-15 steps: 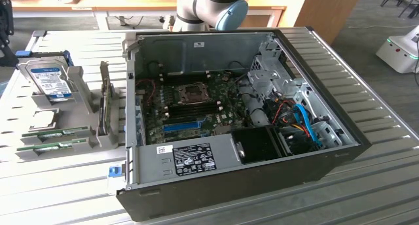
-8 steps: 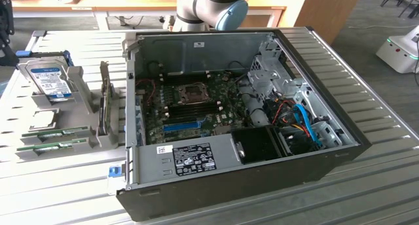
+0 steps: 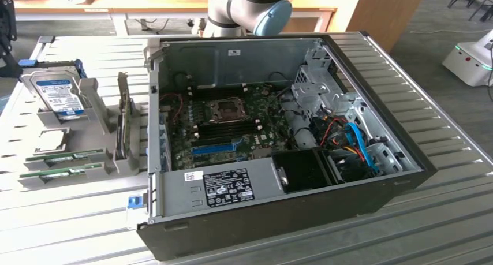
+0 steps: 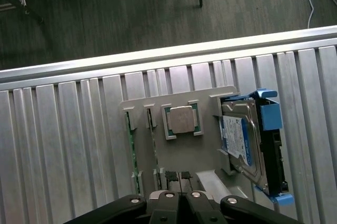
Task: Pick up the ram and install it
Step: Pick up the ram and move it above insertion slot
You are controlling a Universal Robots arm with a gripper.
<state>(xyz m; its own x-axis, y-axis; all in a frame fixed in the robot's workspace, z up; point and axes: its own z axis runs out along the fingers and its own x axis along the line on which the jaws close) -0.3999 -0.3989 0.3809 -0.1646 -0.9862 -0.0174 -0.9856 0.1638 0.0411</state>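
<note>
quick status: the claw (image 4: 178, 177) hangs over the grey plastic parts holder (image 3: 96, 112) (image 4: 205, 100) on the ribbed metal tabletop (image 3: 431, 132) (image 4: 63, 145). Its black tips are basically closed up against each other w/ nothing between them, and afaict they're not touching any part

The long thin green circuit-board ram stick (image 3: 68, 156) (image 4: 153, 140) sits on edge in its slot in the holder, right next to the square silver cpu chip (image 3: 48, 139) (image 4: 182, 119). A second ram stick (image 3: 62, 172) (image 4: 128, 148), same green, is in the next slot on the outer side, parallel to the first. Both are untouched and neither is in the pc yet

On the other side of the cpu chip is the silver hard drive w/ blue label (image 3: 60, 94) (image 4: 239, 142), in a blue caddy, leaning in its cradle

The holder is at the exterior view's left, just beside the open black pc case (image 3: 385, 190), w/ both sticks at the holder's end nearest the camera

Inside the case:
- green motherboard (image 3: 254, 132) lying flat, w/ a blue slot (image 3: 212, 148) on it
- grey metal psu box w/ a label (image 3: 223, 187) along the near wall
- blue and orange cables (image 3: 358, 144) toward the exterior view's right

The grey robot arm w/ blue cap (image 3: 246, 8) is up behind the case
</note>
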